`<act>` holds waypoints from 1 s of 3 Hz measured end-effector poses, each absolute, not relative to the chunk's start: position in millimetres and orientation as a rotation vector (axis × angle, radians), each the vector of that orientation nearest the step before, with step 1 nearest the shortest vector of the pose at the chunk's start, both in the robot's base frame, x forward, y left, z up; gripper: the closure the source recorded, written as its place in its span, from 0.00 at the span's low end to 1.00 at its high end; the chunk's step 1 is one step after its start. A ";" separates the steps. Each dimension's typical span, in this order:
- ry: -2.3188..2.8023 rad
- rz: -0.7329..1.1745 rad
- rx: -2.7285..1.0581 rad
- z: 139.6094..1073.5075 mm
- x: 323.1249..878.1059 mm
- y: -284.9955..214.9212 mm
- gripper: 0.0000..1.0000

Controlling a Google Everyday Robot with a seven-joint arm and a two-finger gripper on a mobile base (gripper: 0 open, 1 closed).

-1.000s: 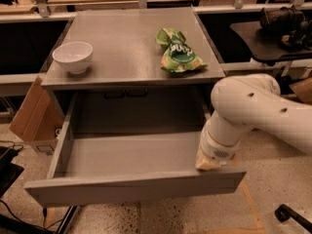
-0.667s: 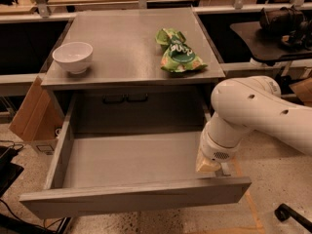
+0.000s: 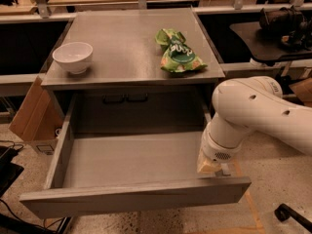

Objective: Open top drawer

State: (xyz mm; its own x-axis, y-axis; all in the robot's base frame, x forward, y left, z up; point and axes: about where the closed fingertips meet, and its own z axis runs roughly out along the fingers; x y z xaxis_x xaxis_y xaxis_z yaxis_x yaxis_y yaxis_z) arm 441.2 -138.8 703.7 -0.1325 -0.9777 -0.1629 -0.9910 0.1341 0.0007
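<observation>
Centrally, low in the frame, the top drawer stands pulled well out from under the cabinet top. At lower right, the white arm's gripper dips just behind the drawer's front panel, near its right end; whether it grips anything cannot be told. A white bowl and a green bag sit on top.

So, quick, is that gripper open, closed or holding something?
Gripper: inside the right front corner of the pulled-out top drawer, just behind its front panel. Not gripping the panel; open, closed or holding something else: cannot be told.
</observation>
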 end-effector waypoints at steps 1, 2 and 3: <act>2.270 0.161 -1.984 704.2 440.6 -138.9 0.36; 2.269 0.159 -1.985 704.7 440.0 -138.9 0.12; 2.269 0.157 -1.986 705.1 439.5 -139.0 0.00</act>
State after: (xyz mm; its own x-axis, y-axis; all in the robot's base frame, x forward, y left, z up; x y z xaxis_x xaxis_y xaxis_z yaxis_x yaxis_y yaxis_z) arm 439.5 -139.0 705.1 -0.1307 -0.9785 -0.1594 -0.9912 0.1327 -0.0023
